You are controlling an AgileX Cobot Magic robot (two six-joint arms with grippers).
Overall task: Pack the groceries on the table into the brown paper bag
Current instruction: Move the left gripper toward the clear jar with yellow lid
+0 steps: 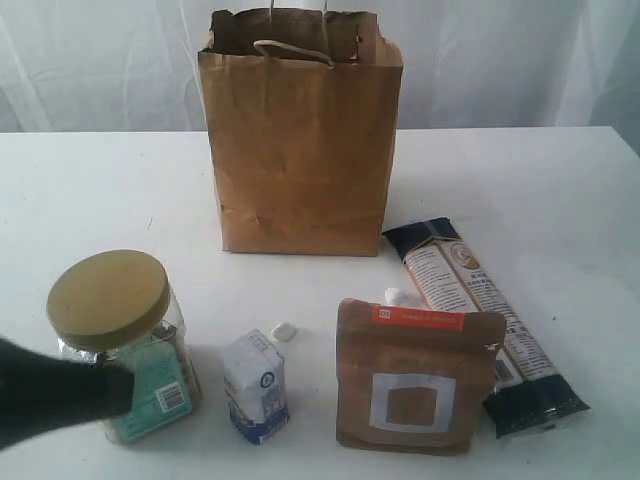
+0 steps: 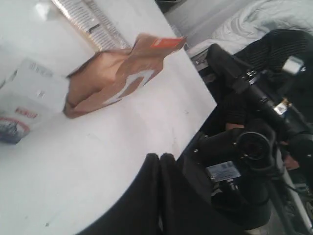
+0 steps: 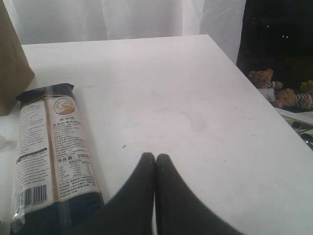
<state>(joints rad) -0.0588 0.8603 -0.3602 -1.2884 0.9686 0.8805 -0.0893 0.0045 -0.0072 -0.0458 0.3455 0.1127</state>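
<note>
groceries sit in a loose row across the lower half of the exterior view, on the white tabletop (image 1: 90, 190). the brown paper bag (image 1: 300, 150) stands upright at the upper middle of the frame, mouth open, twisted handles showing at its top. at lower left the clear jar with tan lid (image 1: 112, 310) stands upright, a teal label on its side. right of it and apart from it, the small white-blue carton (image 1: 257, 385) stands at lower centre. further right the brown pouch (image 1: 415, 375) faces the camera, with an orange strip along its top and a white square on its front. the long dark packet (image 1: 480, 300) lies flat, running from near the bag's lower right corner toward the lower right of the frame, and the pouch hides part of it. a small white bit (image 1: 285, 331) lies just behind the carton and a second white bit (image 1: 393, 296) at the pouch's upper left corner. i cannot tell what they are.

the dark, blurred left arm (image 1: 55, 395) fills the lower left corner and overlaps the jar's lower part. i cannot tell whether it touches the jar. the left pincer (image 2: 160, 157) is clenched, tips pressed together on nothing, over bare tabletop near its edge, apart from the pouch. the right pincer (image 3: 155, 157) is clenched too and empty, over bare tabletop just beside the long dark packet.
</note>
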